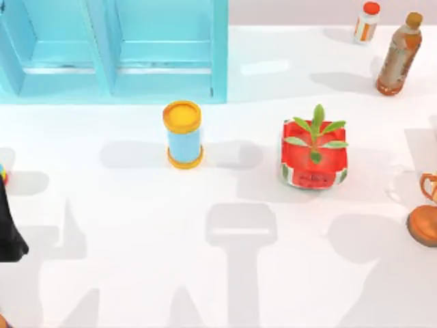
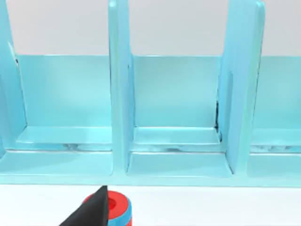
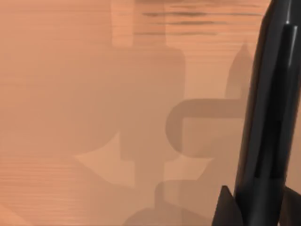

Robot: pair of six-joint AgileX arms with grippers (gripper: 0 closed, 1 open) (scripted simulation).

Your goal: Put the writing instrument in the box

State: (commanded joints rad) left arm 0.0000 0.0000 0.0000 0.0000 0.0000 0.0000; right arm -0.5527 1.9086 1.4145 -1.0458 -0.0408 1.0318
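Closest in, the black marker pen (image 3: 268, 117) rises right beside the right gripper (image 3: 256, 212) in the right wrist view, over an orange-brown surface crossed by shadows; whether that gripper grips it cannot be told. At the table's near left edge sits the left gripper (image 1: 10, 229), its state also impossible to tell, with a red and blue round thing (image 2: 117, 209) just behind it, and an orange cup (image 1: 425, 215) stands at the right edge. Mid-table stand a blue can (image 1: 184, 134) with a yellow lid and, to its right, a red plant pot (image 1: 314, 160); farther back the light blue box (image 1: 116, 51) with upright dividers fills the far left, and a white bottle (image 1: 367, 22) and a brown bottle (image 1: 400, 53) stand far right.
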